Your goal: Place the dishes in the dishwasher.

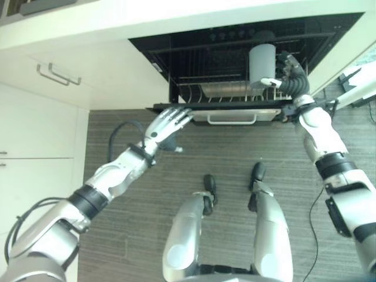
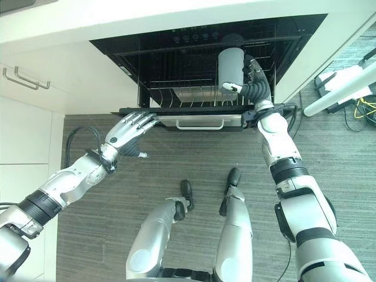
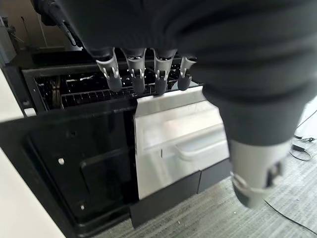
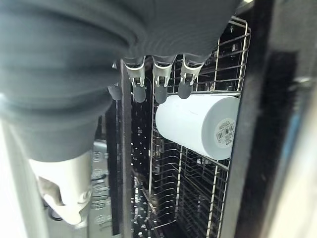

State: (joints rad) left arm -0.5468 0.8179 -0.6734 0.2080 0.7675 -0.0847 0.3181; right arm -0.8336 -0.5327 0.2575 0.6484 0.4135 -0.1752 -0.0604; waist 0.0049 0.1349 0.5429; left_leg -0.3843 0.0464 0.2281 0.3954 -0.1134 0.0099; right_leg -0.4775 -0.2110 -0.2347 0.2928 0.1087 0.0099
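The black built-in dishwasher (image 2: 176,59) stands open beneath the white counter (image 2: 117,17), its door (image 3: 74,163) pulled out like a drawer and its wire rack (image 4: 198,188) exposed. A pale grey cylindrical cup (image 2: 231,69) lies on its side at the right of the wire rack, with its labelled base visible in the right wrist view. The rack to the left of the cup is empty.

The right hand (image 2: 254,79) is inside the dishwasher, just beside the cup. Its fingers (image 4: 159,84) are extended and relaxed, and their dark tips are near the upper side of the cup. Contact between the fingers and the cup cannot be confirmed.

The left hand (image 2: 130,130) is at the left front edge of the pulled-out door. Its fingers (image 3: 136,74) are straight and spread above the door edge and hold nothing. A silver panel with a raised bar handle (image 3: 178,144) occupies the door face beside the left hand. White cabinet fronts with metal bar handles (image 1: 59,75) stand to the left of the dishwasher.
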